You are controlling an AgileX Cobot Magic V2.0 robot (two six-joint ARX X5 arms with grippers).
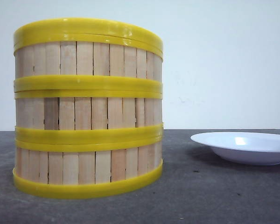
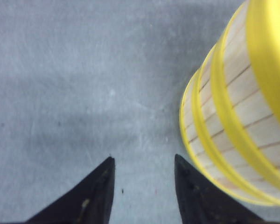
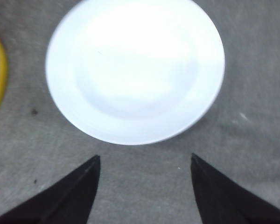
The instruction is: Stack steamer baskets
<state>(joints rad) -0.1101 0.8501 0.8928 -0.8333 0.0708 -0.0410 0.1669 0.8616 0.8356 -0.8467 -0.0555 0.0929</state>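
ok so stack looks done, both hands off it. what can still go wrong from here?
1. The steamer baskets stand three high, and the top yellow rim sits slightly uneven at the right; a nudge could shift it.
2. The left hand is open above the table beside the stack, so a sideways retreat might clip it.
3. The right hand hangs open over the white plate; descending could strike it.

- Three stacked round steamer baskets (image 1: 87,108) with walls of pale vertical wooden slats, some slats tan and a few darker brown, banded by bright yellow plastic rims.
- A shallow round plate (image 3: 135,70), plain glossy white, ahead of the right gripper (image 3: 145,161) with its black fingers.
- A matte grey tabletop (image 2: 84,84), faintly mottled and speckled, beneath the black-fingered left gripper (image 2: 143,161).
- A plain off-white wall (image 1: 224,60).
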